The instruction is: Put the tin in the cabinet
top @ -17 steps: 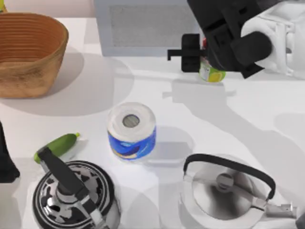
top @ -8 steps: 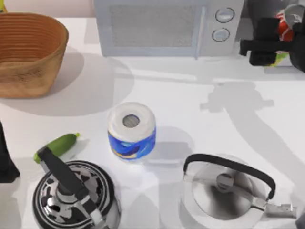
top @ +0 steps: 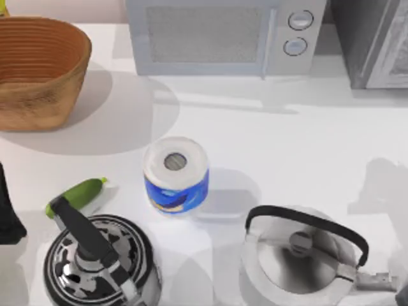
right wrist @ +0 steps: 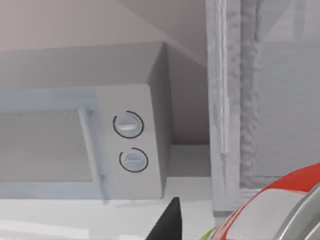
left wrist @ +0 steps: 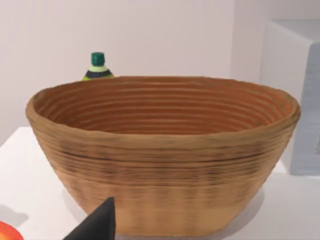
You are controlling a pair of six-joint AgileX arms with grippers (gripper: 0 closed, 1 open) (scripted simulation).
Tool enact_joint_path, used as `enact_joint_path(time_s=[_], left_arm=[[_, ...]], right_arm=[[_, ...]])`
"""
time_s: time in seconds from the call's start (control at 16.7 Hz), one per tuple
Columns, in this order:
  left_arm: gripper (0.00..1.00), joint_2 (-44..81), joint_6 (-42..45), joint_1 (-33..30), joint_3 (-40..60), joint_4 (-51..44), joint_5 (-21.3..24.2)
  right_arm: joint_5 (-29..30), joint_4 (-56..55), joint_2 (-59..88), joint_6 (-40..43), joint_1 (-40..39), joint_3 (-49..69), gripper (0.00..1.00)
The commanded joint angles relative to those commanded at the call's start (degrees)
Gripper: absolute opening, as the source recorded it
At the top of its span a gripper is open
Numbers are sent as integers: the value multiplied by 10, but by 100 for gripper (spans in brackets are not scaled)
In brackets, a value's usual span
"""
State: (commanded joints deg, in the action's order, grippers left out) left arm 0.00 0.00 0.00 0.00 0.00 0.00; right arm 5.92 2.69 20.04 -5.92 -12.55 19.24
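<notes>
We see the tin close beside our right claw's finger, its state untellable; microwave at twelve o'clock, cabinet at one; roll mid-worktop; kettles at six.

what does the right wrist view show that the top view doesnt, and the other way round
Right wrist alone: the tin, red with a silver top, close against the camera beside a dark fingertip. Top alone: basket, paper roll, cucumber, two kettles. Both: the microwave with its two dials and the cabinet beside it.
</notes>
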Motion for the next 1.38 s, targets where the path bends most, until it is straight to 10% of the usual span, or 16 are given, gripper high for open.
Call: enact_joint_path(time_s=[0.78,1.38], left_arm=[[100,0,0,0,0,0,0],[100,0,0,0,0,0,0]], right_arm=[[-58,-26,-198,58,124,-192,0],[-11,19,-17,59,98,77,0]])
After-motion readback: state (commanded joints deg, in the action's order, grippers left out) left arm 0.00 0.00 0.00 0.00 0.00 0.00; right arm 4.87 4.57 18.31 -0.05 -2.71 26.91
